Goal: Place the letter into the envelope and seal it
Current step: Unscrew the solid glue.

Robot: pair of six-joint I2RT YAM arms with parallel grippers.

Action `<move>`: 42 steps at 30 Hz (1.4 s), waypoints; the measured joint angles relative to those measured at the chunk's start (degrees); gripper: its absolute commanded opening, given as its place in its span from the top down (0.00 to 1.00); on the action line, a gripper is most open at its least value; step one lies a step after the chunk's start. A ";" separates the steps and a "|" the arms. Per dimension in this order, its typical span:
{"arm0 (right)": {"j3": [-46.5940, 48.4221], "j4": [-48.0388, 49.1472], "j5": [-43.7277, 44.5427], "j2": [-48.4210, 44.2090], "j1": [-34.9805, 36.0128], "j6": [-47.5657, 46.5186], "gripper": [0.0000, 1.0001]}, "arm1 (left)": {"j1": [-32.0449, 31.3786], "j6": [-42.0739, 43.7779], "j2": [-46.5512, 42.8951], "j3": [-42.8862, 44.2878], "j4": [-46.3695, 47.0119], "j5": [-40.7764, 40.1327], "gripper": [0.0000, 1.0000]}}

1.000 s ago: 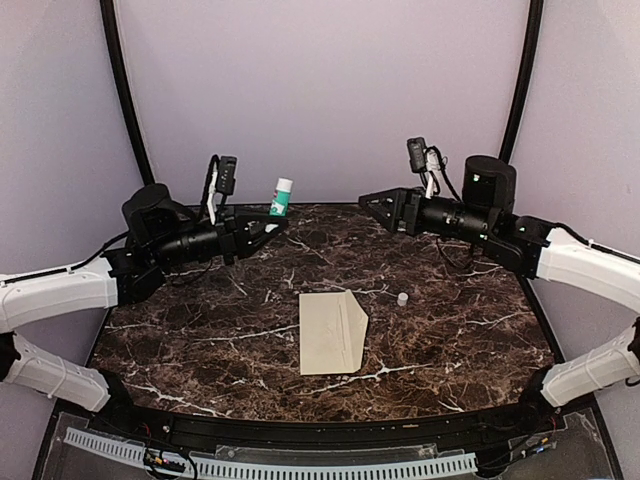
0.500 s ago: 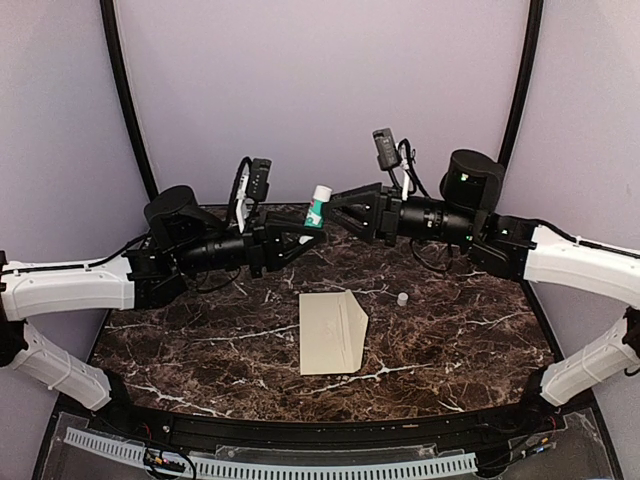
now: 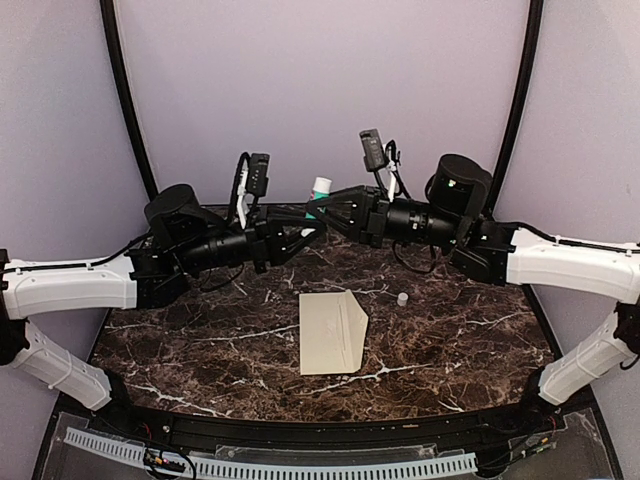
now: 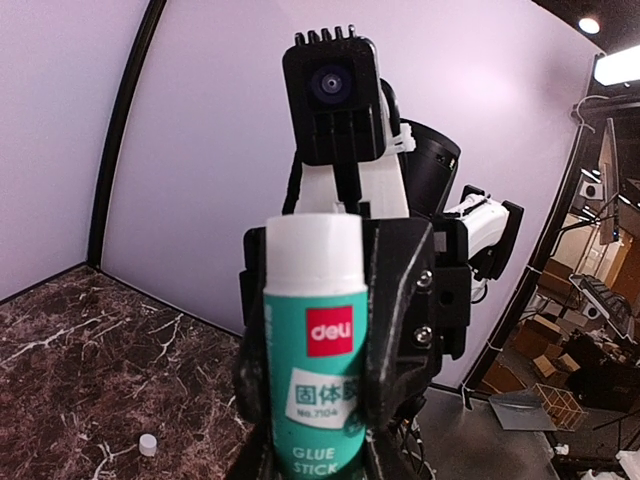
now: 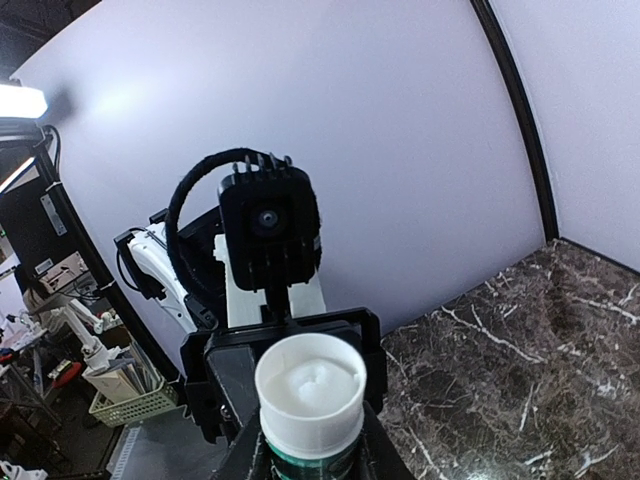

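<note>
The envelope [image 3: 330, 333] lies flat on the table below both grippers and nearer the arm bases, with its flap apparently open. The letter is not separately visible. The left gripper [image 3: 308, 228] clamps the uncapped glue stick [image 4: 315, 340], and the right gripper [image 3: 322, 207] appears closed on the same stick.

Hazard: opposing pulls may wrench the stick loose or smear exposed glue onto the fingers.

A small white cap [image 3: 402, 298] rests below the right gripper. The table [image 3: 200, 330] is dark veined marble, and the walls [image 3: 320, 90] are plain lilac.
</note>
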 measured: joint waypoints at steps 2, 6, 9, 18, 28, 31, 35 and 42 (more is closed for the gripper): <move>0.00 0.44 0.00 0.04 0.04 0.22 0.90 | 0.00 0.15 0.00 0.02 0.02 -0.17 1.00; 0.00 0.61 0.33 0.09 0.04 0.61 1.00 | 0.00 0.22 0.00 0.02 -0.04 -0.46 0.96; 0.00 0.48 0.83 0.15 0.02 0.63 1.00 | 0.00 0.31 -0.11 0.02 -0.50 -1.03 0.60; 0.79 -5.25 5.27 -1.27 0.15 -1.99 1.00 | -0.02 3.63 -1.97 0.02 -12.20 -2.05 0.15; 1.99 -8.68 2.40 -3.04 0.15 -4.31 1.00 | -0.02 4.39 -2.93 3.06 -18.75 4.46 0.36; 2.36 -8.66 -0.09 -3.04 0.15 -4.24 1.00 | -0.02 3.85 -2.05 3.37 -17.57 6.19 0.44; 2.47 -8.52 -2.32 -3.04 0.15 -4.09 1.00 | -0.02 3.30 -1.62 3.37 -16.65 8.07 0.49; 2.49 -8.50 -5.84 -2.99 0.00 -3.08 1.00 | -0.02 1.75 -1.62 3.34 -14.49 10.01 0.51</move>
